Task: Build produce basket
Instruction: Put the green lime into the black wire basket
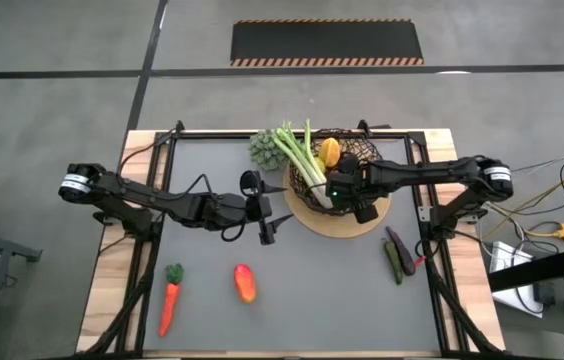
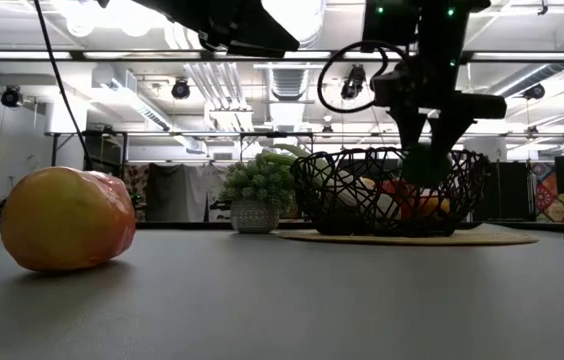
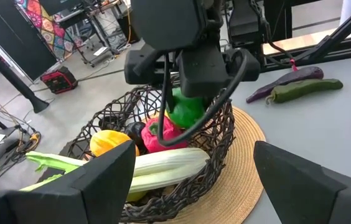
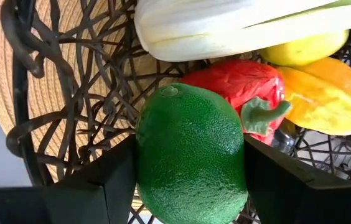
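Grey matte tabletop (image 1: 302,270) framed by pale wood edges carries the work, and near its far middle sits the basket (image 2: 392,192), a round bowl of dark brown open wire mesh resting on a flat tan woven mat (image 1: 347,222). Across the basket lies a leek-like stalk (image 1: 300,158), its long axis slanting from white base inside the bowl to green tops overhanging the far-left rim, toward a small potted green plant (image 2: 258,190). Beneath it in the bowl lie a red pepper with green stem (image 4: 241,84), a yellow piece (image 4: 303,48) and an orange piece (image 4: 328,99), all smooth and glossy.

Over the near side of the basket, the right gripper (image 4: 191,165) has its two dark fingers clamped on a green lime-like fruit (image 4: 191,155), round, pebbled in skin, held just inside the mesh rim.

Outward to the right, on bare table, a dark purple eggplant (image 1: 400,248) and a green pepper (image 1: 393,262) lie side by side, both pointing roughly front to back, close to the right frame rail. Near the front edge lie a red-orange rounded fruit (image 1: 245,283) and a carrot (image 1: 168,300) with green top pointing away. Open grey surface spreads between these pieces.

Left of the basket, the left gripper (image 1: 267,215) hovers with fingers spread apart, holding nothing.
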Robot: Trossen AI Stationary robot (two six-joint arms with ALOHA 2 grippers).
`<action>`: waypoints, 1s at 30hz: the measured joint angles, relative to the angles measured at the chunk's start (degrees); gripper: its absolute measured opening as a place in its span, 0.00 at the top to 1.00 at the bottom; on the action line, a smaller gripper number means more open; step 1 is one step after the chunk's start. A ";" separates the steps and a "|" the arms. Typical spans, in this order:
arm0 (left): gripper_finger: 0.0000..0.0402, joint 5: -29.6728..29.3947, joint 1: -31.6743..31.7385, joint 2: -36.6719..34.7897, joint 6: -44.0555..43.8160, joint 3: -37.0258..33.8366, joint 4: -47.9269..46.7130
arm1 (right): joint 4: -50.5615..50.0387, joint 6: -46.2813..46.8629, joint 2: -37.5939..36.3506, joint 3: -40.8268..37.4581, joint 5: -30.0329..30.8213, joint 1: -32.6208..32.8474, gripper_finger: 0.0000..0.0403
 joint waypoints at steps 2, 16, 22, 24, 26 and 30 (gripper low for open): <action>0.24 0.01 0.00 0.00 0.00 0.00 0.00 | -0.34 -0.45 0.35 0.00 0.01 0.00 0.40; 0.24 0.02 0.00 0.00 0.00 0.00 -0.27 | -0.38 4.43 0.40 -0.01 0.21 0.00 0.38; 0.24 0.02 0.00 0.00 -0.02 0.00 -0.27 | -1.93 1.46 0.38 0.07 -1.21 0.02 0.38; 0.24 0.03 0.00 0.00 -0.04 0.00 -0.27 | -1.61 0.49 0.38 0.13 -1.28 0.02 0.38; 0.24 0.03 0.00 0.00 -0.04 0.00 -0.27 | -1.71 -0.38 0.38 0.13 -1.27 0.02 0.39; 0.24 0.04 0.00 0.00 -0.05 0.00 -0.27 | -1.33 2.14 0.38 0.13 0.13 0.02 0.36</action>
